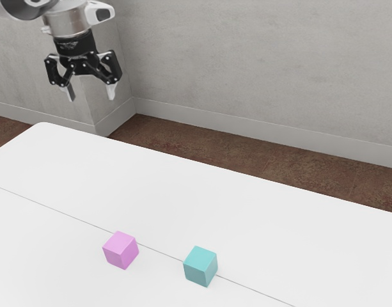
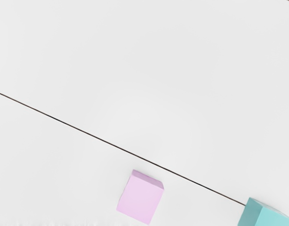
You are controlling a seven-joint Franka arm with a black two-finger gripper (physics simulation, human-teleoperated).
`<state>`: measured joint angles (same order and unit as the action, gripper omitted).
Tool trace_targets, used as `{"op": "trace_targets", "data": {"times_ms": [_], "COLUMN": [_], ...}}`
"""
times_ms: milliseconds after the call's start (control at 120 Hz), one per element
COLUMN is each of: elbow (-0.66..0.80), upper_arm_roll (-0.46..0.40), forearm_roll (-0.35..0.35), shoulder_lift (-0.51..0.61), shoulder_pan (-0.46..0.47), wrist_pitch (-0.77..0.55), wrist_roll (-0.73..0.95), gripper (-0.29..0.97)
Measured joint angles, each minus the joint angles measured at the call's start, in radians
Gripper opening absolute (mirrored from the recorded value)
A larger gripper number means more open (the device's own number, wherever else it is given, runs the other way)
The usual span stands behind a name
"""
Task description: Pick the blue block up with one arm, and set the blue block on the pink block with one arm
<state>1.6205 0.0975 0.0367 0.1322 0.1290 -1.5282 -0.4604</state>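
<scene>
- Pincer (image 1: 91, 94) up high at the exterior view's upper left, pointing down, fingers (image 1: 110, 89) spread apart, nothing between them.
- It hangs over the far edge of the white table (image 1: 279, 224), well apart from both blocks.
- Nearest cube to it: pink block (image 1: 121, 249), flat on the table, hard by the thin dark seam (image 1: 55, 209) that crosses the top.
- Just past that, toward the exterior view's right: blue block (image 1: 200, 265). It's more teal than blue, tbh. Flat on the table, right at the seam, near the pink one but not touching; there's a clear gap.
- Wrist cam agrees: pink block (image 2: 139, 202) well ahead of the hand, blue block (image 2: 267, 215) off to one side of it, partly cut by the frame edge.
- Step in hand, I'd say: the approach, pre-grasp. Nothing has been picked up yet.
- To do it well, imo: travel across first, get centred over the blue cube, and only then drop straight down, keeping the wide spread on the way.
- Turn the wrist so the pads meet two opposite flat faces, not the corners. A corner pinch would likely twist the cube.
- Pick the face pair that keeps a finger from swinging toward the pink cube, so it doesn't get nudged.
- Orientation: it's a cube, so there's no real long axis. Top face is level, and it's yawed so a vertical edge faces the exterior cam.
- Its sides look lined up with the seam, so square up to the cube and the line.
</scene>
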Motion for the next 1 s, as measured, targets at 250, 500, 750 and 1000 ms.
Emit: {"op": "trace_targets", "data": {"times_ms": [250, 500, 750, 1000], "elbow": [0.072, 0.285, 0.555, 0.667], "upper_arm_roll": [0.009, 0.088, 0.065, 0.027], "forearm_roll": [-0.012, -0.075, -0.149, -0.159], "shoulder_lift": [-0.036, -0.119, -0.107, -0.079], "shoulder_pan": [0.063, 0.401, 0.605, 0.313], "wrist_pitch": [-0.010, -0.211, -0.551, -0.718], "wrist_roll": [-0.127, -0.222, -0.279, -0.258], "gripper": [0.68, 0.68, 0.68, 0.68]}}
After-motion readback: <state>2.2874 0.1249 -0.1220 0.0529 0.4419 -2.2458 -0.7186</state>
